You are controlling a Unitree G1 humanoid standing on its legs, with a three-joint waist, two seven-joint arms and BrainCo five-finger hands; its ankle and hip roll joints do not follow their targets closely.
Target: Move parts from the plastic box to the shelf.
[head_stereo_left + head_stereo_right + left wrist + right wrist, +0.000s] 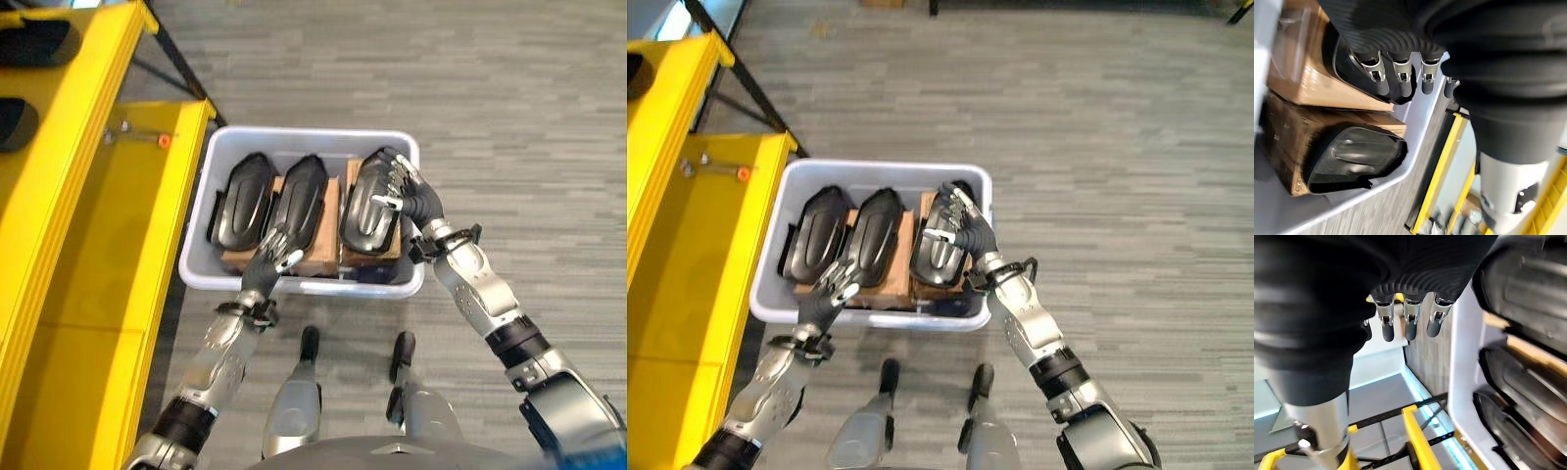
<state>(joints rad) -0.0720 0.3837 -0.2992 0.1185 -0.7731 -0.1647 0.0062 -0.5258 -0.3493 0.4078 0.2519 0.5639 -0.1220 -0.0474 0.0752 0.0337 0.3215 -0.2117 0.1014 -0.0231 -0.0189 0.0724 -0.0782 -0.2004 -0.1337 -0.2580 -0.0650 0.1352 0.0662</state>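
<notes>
A pale grey plastic box point(313, 138) stands on the floor and holds three black moulded parts lying on cardboard cartons point(323, 245): a left part point(240, 201), a middle part point(301, 196) and a right part point(362, 213). My left hand point(266, 264) is at the box's near rim, its relaxed fingers point(1379, 78) reaching over the near end of the middle part. My right hand point(413, 192) lies against the far right side of the right part, with its thumb across the part's top. Its fingers point(1408, 319) are loosely bent with free tips, gripping nothing.
The yellow shelf point(93, 245) runs along the left, close beside the box. Two dark parts point(29, 41) lie on its upper level at the far left. A small orange fitting point(164, 140) sits at the shelf's corner. Grey carpet point(509, 108) stretches right and beyond.
</notes>
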